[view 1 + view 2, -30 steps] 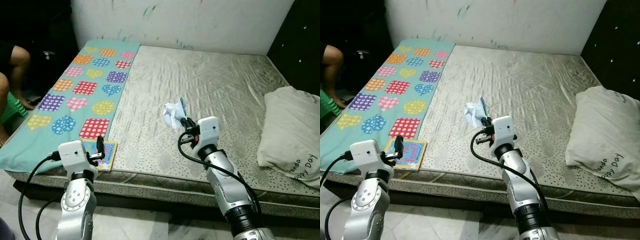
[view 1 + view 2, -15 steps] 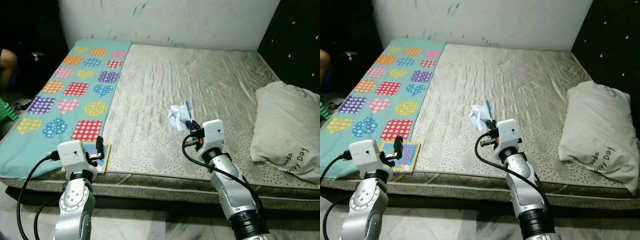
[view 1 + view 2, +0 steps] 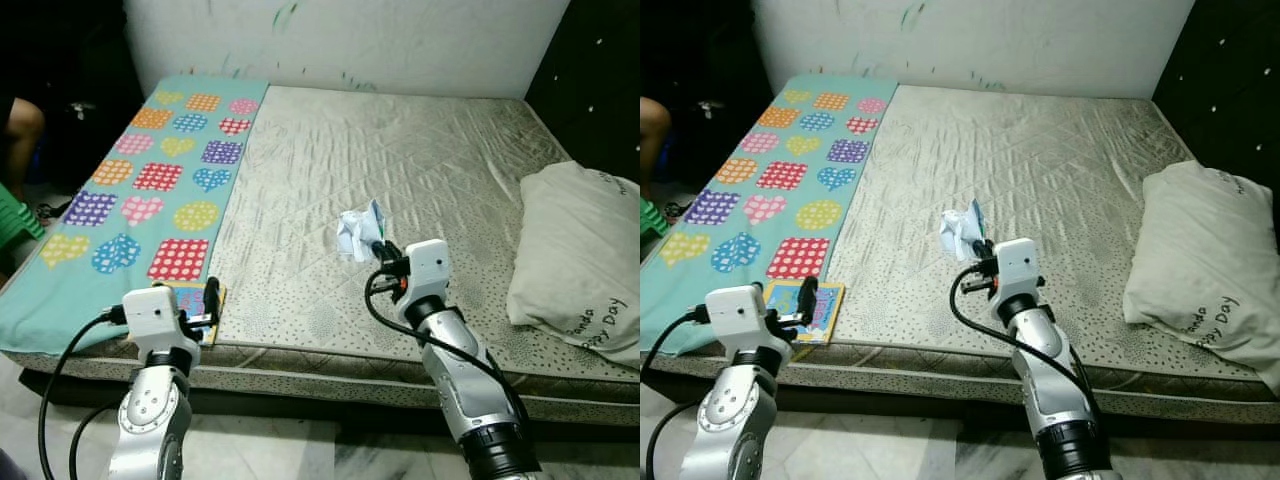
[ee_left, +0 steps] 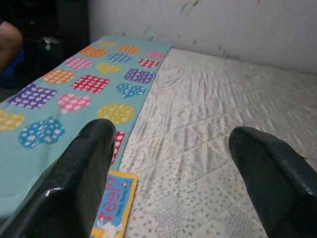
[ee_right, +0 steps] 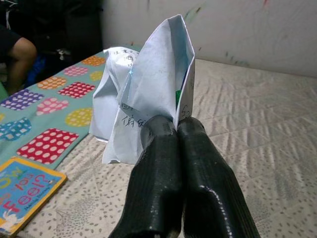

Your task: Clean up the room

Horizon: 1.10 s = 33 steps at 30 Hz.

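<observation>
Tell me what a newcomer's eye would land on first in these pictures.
First, the crumpled white paper pinched in the right gripper above the middle of the bare grey mattress. Next, the teal mat with bright polka-dot hearts and squares along the bed's left side, with a children's book at its near end beside the open left gripper. A white pillow lies at the right.

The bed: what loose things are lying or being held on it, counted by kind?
Crumpled paper, pinched in the right gripper: 1
Picture book, at the front edge of the mattress, just ahead of the left gripper: 1
Pillow: 1
Patterned teal mat: 1
Total: 4
</observation>
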Tool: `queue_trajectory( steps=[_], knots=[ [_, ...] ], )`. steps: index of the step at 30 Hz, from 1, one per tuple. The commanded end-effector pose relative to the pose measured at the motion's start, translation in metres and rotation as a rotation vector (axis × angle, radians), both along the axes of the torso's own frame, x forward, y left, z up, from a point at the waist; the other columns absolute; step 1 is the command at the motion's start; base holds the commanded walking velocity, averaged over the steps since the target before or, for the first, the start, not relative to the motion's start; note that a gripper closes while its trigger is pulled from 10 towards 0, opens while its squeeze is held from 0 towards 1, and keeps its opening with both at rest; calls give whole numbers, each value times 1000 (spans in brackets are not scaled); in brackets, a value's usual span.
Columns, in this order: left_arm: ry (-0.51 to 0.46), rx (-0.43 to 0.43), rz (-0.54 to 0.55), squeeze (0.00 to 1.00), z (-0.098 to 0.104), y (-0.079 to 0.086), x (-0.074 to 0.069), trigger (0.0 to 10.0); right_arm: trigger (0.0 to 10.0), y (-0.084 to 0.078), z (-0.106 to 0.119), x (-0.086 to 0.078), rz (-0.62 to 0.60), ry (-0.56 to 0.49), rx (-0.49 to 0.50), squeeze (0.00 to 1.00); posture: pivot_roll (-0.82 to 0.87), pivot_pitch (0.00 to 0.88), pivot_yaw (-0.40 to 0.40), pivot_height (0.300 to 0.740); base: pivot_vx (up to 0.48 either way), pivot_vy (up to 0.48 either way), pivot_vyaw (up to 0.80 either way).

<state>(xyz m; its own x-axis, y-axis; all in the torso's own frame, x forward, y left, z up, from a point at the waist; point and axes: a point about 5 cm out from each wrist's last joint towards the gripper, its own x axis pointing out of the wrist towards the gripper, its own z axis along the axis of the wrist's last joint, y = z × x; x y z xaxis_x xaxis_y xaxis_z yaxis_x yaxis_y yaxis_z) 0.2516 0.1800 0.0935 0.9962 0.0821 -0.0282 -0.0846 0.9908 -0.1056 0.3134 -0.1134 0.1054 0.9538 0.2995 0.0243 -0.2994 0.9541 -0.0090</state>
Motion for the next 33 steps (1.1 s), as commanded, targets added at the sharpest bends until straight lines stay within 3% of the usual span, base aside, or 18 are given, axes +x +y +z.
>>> queue_trajectory(
  steps=[1, 16, 20, 33],
  knots=[
    [-11, 2, -17, 0, 4, -1, 0, 10000, 10000, -4, 3, -1, -16, -8, -1, 0, -57, 64, -15, 740, 379, 0, 0],
    [3, -8, -14, 0, 3, -2, -1, 10000, 10000, -6, 3, -3, -20, -3, -9, 0, -63, 73, -18, 740, 366, 0, 0],
    [32, -8, 33, 0, -1, -3, 0, 10000, 10000, -8, 2, -4, -24, -2, -16, 0, -67, 76, -17, 740, 0, 0, 0],
    [46, -37, 38, 0, -2, -4, 1, 10000, 10000, -13, 1, -5, -37, 5, -30, 0, -77, 82, -19, 740, 0, 0, 0]
  ],
)
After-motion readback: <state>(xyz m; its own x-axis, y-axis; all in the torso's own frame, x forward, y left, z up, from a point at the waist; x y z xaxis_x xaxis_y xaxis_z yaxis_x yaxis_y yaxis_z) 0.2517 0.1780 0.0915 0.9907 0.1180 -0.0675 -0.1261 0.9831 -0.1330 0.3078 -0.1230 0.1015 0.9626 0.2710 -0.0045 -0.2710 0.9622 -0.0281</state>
